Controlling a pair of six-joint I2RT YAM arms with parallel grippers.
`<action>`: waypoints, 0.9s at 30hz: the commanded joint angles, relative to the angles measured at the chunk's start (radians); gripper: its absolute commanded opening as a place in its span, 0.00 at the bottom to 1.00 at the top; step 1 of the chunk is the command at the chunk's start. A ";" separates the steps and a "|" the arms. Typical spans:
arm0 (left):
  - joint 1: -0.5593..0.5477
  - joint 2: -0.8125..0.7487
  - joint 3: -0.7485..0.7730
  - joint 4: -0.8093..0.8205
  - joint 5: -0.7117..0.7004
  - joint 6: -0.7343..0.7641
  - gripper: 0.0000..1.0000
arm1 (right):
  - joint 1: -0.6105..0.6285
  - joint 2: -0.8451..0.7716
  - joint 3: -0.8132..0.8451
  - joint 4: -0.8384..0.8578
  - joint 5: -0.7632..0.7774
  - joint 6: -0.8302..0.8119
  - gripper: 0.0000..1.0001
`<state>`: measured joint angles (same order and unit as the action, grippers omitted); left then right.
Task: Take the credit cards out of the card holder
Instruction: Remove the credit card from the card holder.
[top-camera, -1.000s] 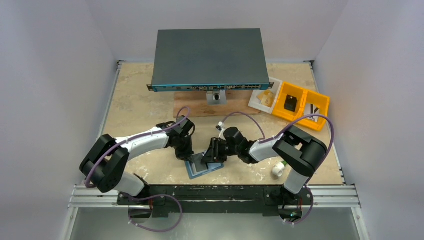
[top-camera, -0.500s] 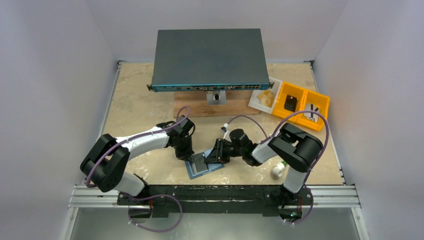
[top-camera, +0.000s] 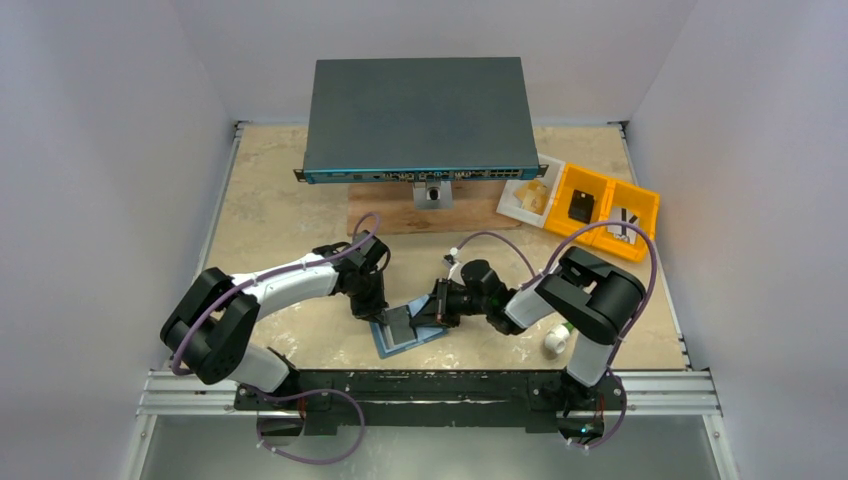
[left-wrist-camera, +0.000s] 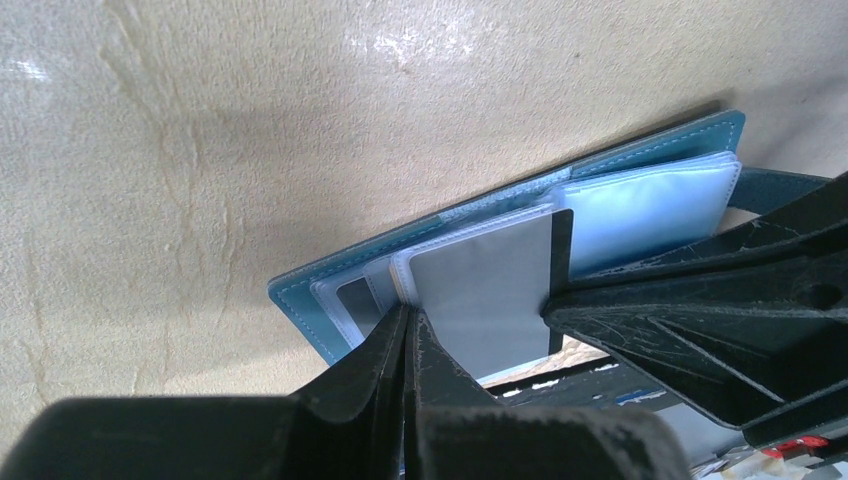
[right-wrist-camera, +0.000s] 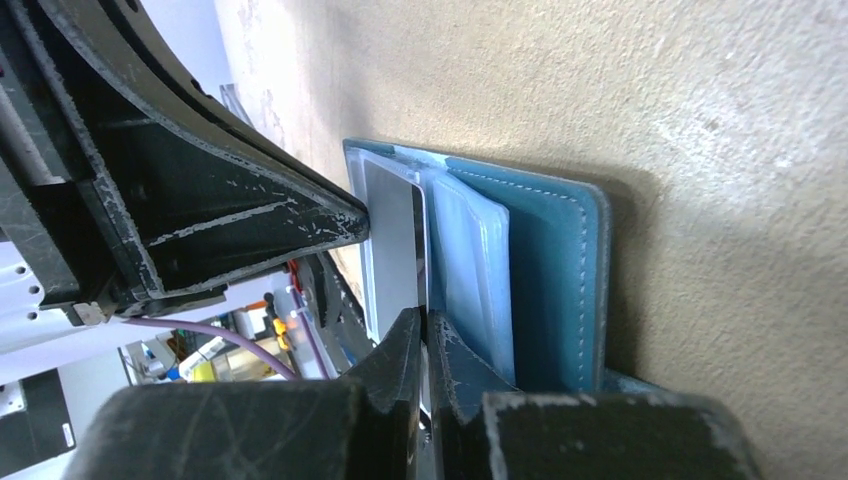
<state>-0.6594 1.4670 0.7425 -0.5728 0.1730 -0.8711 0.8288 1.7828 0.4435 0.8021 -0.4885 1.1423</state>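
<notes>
In the open blue card holder (right-wrist-camera: 550, 280), right jaws pinch a grey card (left-wrist-camera: 480, 290); left jaws are shut

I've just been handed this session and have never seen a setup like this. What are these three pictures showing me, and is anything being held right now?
You are looking at two robot arms, the left arm and the right arm, bolted at the near edge of a table. The wide picture comes from a fixed camera above and behind them. The other two come from a camera on each wrist, looking along that arm's own black fingers.

At the back of the table are a large grey box and yellow bins. Between the arms lies the open blue card holder.

The left pincer is shut, with its tip at the corner of a grey card that sticks out of the holder. I cannot tell whether it grips the card or only presses on it. The right pincer is also shut and seems to be pinching that card's edge.
</notes>
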 joint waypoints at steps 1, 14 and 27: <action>0.014 0.042 -0.027 -0.036 -0.108 0.036 0.00 | -0.005 -0.058 -0.027 -0.059 0.044 -0.024 0.00; 0.037 0.034 -0.040 -0.043 -0.113 0.049 0.00 | -0.007 -0.105 -0.041 -0.131 0.096 -0.044 0.04; 0.037 0.039 -0.034 -0.032 -0.099 0.049 0.00 | -0.007 -0.023 -0.021 0.005 0.010 -0.021 0.27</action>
<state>-0.6350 1.4670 0.7410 -0.5751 0.1795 -0.8680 0.8238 1.7248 0.4126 0.7807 -0.4561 1.1267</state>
